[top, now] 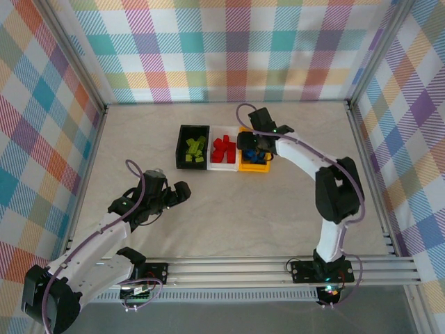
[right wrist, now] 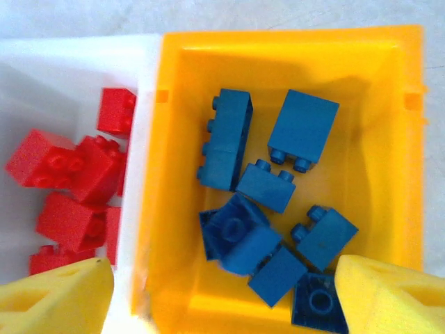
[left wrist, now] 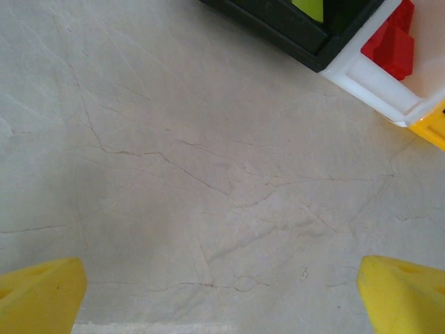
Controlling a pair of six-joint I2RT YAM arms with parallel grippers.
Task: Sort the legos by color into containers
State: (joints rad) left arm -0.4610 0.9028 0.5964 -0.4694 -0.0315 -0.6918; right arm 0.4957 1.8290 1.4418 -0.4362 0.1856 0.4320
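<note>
Three containers stand in a row at the table's middle back. The black bin (top: 182, 145) holds lime green legos (top: 195, 149), the white bin (top: 222, 165) red legos (top: 223, 147), and the orange-yellow bin (top: 245, 165) blue legos (right wrist: 226, 139). My right gripper (right wrist: 222, 299) hovers open directly over the orange-yellow bin (right wrist: 174, 69), its yellow fingertips (right wrist: 393, 296) wide apart above several blue bricks; one blue brick (right wrist: 240, 233) below looks blurred. My left gripper (top: 170, 196) is open over bare table, short of the black bin (left wrist: 299, 31), with nothing between its fingertips (left wrist: 38, 296).
The beige cracked tabletop (left wrist: 208, 174) is walled by plaid panels on three sides. A metal rail (top: 278, 268) with the arm bases runs along the near edge. Corners of the white bin (left wrist: 368, 76) and the orange-yellow bin (left wrist: 431, 129) show ahead of the left gripper.
</note>
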